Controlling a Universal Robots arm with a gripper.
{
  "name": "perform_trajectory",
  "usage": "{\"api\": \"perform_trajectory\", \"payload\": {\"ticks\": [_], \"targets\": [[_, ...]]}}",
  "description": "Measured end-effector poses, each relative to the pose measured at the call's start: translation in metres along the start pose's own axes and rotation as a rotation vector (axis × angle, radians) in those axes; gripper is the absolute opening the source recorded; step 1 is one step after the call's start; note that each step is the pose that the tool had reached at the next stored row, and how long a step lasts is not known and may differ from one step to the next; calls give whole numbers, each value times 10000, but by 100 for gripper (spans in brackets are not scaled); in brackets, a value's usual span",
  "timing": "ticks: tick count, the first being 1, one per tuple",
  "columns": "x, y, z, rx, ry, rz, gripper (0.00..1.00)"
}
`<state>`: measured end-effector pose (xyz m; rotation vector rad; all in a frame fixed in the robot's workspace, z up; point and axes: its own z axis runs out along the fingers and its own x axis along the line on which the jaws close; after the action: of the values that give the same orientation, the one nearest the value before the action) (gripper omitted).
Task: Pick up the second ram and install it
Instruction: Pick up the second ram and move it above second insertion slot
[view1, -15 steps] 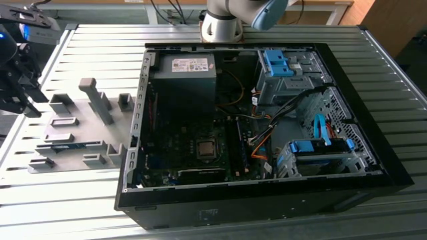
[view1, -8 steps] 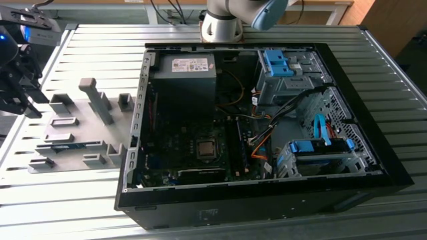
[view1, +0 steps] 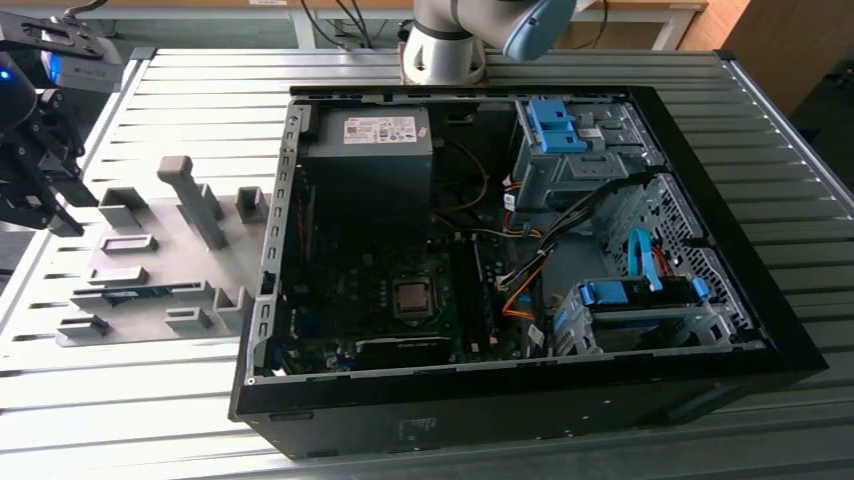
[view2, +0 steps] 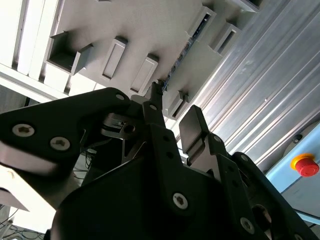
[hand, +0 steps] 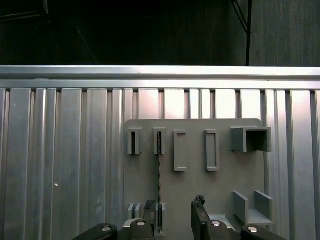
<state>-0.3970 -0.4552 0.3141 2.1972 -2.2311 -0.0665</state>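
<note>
The second ram (view1: 138, 293) is a thin green stick standing on edge in slotted grey blocks on the grey holder plate (view1: 160, 240), at the exterior view's left of the computer case. Both wrist views show it edge-on as a dark strip (hand: 159, 170) (view2: 187, 47). My gripper (view1: 47, 205) hangs above the table at the plate's outer side, well off the stick. Its two black fingers (hand: 200, 212) stand apart with nothing between them, so the gripper (hand: 175, 215) (view2: 172, 120) is open. One finger lines up close to the strip's near end.
The open black computer case (view1: 721, 250) lies on the ribbed metal table (view1: 174, 90), with a power supply (view1: 367, 150), motherboard (view1: 414, 298), orange cables and blue drive cages inside. Tall grey blocks (view1: 194, 200) stand on the plate. A red stop button (view2: 305, 164) sits beyond the table.
</note>
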Motion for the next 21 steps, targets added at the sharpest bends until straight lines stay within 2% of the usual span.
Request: {"api": "perform_trajectory", "payload": {"ticks": [4, 14, 19, 21], "targets": [[6, 3, 24, 3, -2, 2, 42], [52, 6, 203, 5, -3, 52, 42], [54, 5, 215, 5, -3, 52, 42], [55, 4, 248, 6, -4, 52, 42]]}}
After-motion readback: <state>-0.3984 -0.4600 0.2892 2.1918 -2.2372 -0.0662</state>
